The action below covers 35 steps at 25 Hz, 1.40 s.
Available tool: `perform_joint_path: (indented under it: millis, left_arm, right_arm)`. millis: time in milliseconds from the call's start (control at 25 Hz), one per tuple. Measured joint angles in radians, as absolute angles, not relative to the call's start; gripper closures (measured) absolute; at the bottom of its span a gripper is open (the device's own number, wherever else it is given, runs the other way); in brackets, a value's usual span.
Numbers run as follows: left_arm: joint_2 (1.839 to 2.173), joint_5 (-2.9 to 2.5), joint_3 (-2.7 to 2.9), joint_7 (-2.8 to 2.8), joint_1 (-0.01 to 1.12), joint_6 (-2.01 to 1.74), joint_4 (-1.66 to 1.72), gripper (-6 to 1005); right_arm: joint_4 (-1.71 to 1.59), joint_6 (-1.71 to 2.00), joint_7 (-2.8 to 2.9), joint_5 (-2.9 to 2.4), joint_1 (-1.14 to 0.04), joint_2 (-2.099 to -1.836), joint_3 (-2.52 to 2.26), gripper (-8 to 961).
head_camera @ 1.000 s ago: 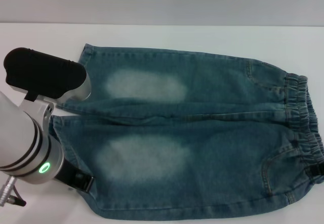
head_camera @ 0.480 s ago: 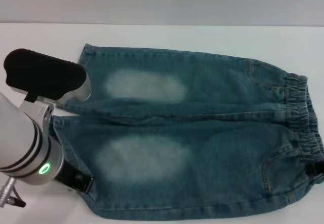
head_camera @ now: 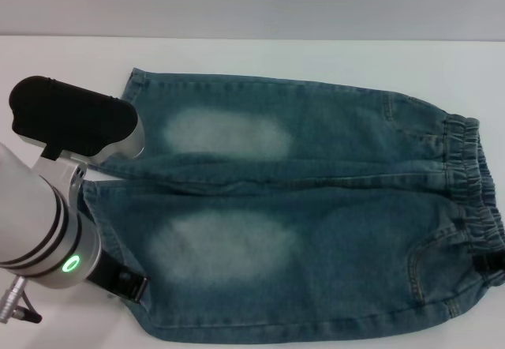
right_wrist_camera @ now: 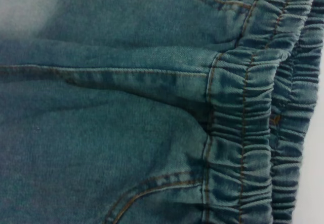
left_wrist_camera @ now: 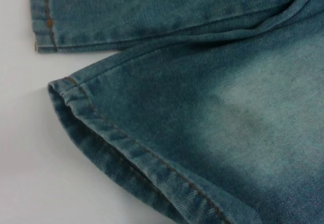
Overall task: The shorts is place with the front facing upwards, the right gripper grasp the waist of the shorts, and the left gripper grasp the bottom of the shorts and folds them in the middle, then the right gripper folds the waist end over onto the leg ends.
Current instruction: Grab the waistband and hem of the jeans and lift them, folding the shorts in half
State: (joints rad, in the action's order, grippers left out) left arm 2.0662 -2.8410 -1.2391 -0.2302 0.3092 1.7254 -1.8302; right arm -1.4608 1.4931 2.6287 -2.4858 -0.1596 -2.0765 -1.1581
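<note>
The blue-green denim shorts (head_camera: 316, 207) lie flat, front up, across the white table (head_camera: 331, 55), a pale oval patch on each leg. The ruffled waist (head_camera: 473, 183) is at the right, and the bottom of the shorts (head_camera: 132, 82) is at the left. My left gripper (head_camera: 122, 282) sits low at the near leg's hem (left_wrist_camera: 126, 153), on its outer corner. The far leg's hem (left_wrist_camera: 43, 16) shows beyond the slit. Only a black bit of my right gripper (head_camera: 494, 268) shows, at the near end of the waist (right_wrist_camera: 243, 107). Neither wrist view shows fingers.
The silver left arm with its green light (head_camera: 69, 264) and black housing (head_camera: 71, 120) covers the near leg's hem corner. Bare white table runs behind the shorts and to their left. A grey wall stands at the back.
The left arm has shifted very slightly; the right gripper has edged slightly left, further over the waist; the shorts lie as before.
</note>
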Motion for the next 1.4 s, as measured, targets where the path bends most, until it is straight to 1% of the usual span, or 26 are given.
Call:
perform_joint_path:
  millis: [160, 600, 1000, 1400]
  left_arm:
    - [2.066, -2.841, -1.238, -0.232, 0.309, 1.728, -1.836, 893]
    - [2.066, -2.835, -1.236, -0.23, 0.314, 1.729, -1.838, 893]
    - [2.066, -2.832, -1.235, -0.228, 0.312, 1.726, -1.838, 893]
    - [2.061, -2.847, -1.252, -0.221, 0.301, 1.655, -1.839, 893]
  right_arm:
    - [-1.46, 1.488, 2.628, -2.483, -0.158, -2.077, -1.148, 273]
    - [-1.455, 1.501, 2.618, -2.474, -0.168, -2.072, -1.149, 508]
    - [-1.463, 1.503, 2.599, -2.413, -0.157, -2.071, -1.135, 936]
    - [-1.445, 1.493, 2.536, -2.26, -0.151, -2.073, -1.088, 954]
